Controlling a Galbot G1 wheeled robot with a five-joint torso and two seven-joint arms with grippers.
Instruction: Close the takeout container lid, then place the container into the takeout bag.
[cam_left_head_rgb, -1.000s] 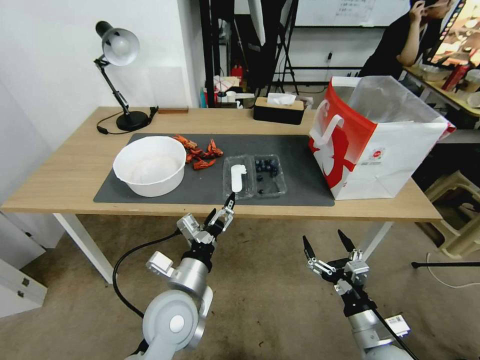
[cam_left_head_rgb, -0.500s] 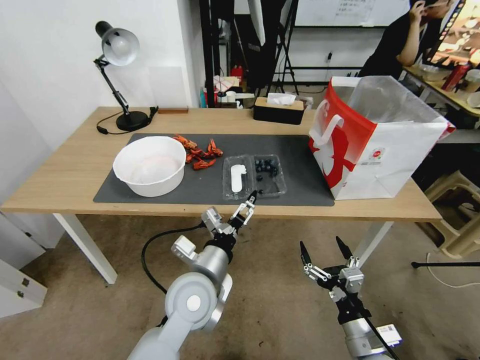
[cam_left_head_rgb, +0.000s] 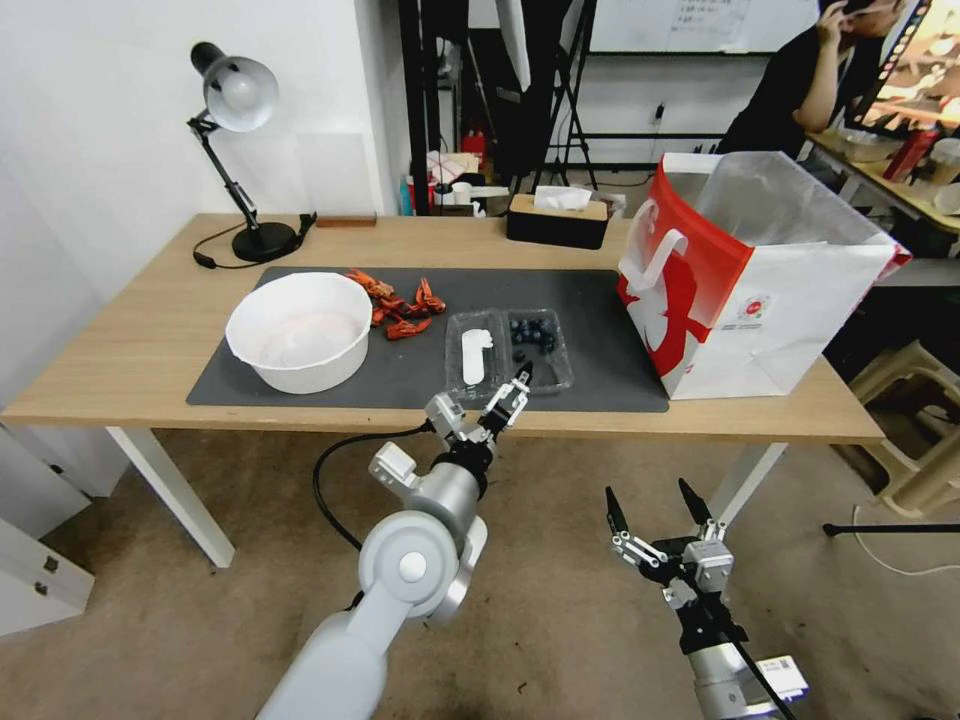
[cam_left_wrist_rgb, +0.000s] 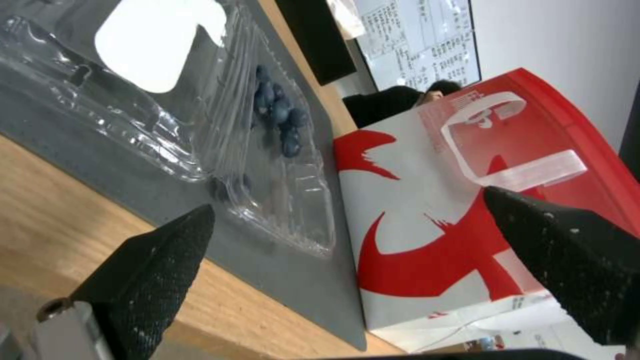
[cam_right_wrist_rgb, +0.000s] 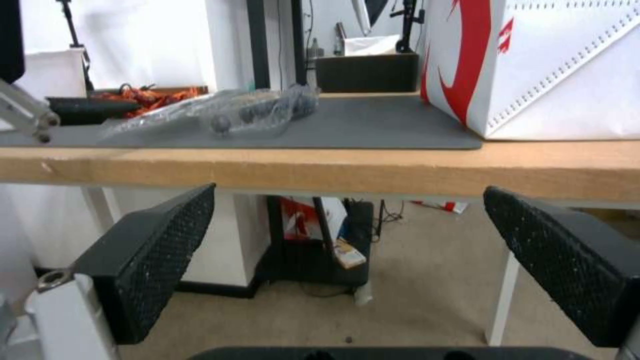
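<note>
We bring the left gripper (cam_left_head_rgb: 517, 393), jaws wide and empty, toward the open container (cam_left_head_rgb: 540, 349), judged light, thin, crushable; grip the lid (cam_left_head_rgb: 477, 352) edge.

We see wooden table (cam_left_head_rgb: 120, 370), dark grey mat (cam_left_head_rgb: 590, 300) laid across its middle. White bowl (cam_left_head_rgb: 299, 331) sits on mat's left part. Orange-red crayfish (cam_left_head_rgb: 400, 300) lie in small heap on mat just behind and beside bowl. Black desk lamp (cam_left_head_rgb: 238, 150) stands at table's far left, shade tilted, cord trailing on wood. Black tissue box (cam_left_head_rgb: 556, 222) sits at far edge, white tissue sticking up. Beige floor (cam_left_head_rgb: 150, 620) below.
</note>
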